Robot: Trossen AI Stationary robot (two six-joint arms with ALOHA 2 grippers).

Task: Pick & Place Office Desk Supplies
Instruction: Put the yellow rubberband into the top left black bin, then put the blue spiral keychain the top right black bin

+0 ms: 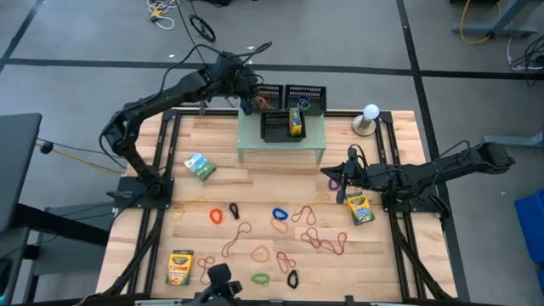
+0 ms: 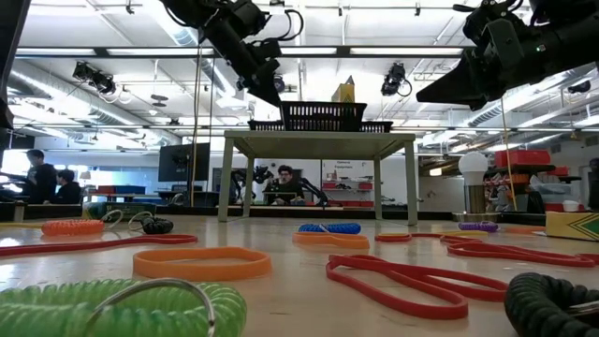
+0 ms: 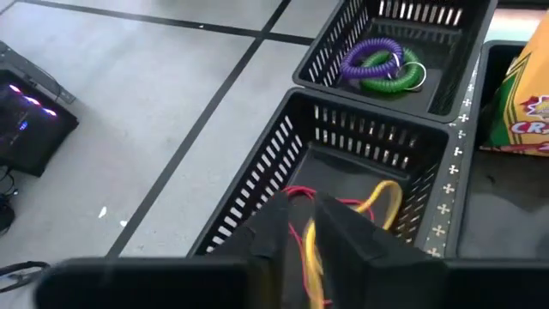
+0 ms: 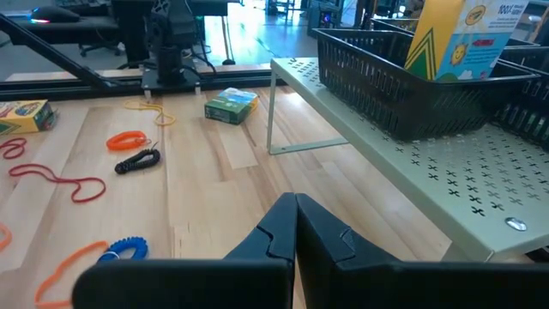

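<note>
1. A yellow rubber-band loop (image 3: 382, 199) and a red loop (image 3: 302, 194) lie inside the black mesh tray (image 3: 257, 184) at the left rear of the pale green riser (image 1: 255, 146).
2. The left gripper (image 3: 310, 225) hangs over this tray, fingers parted narrowly with the yellow strand between them; whether it is gripped or freed cannot be told. Judged step: release.
3. Next move calls for widening and lifting clear.
4. One crayon box (image 1: 296, 121) stands in the front tray; three more and many loops lie on the table (image 1: 391, 263).
5. The right gripper (image 4: 296, 225) waits closed and empty near the riser's right end.
</note>
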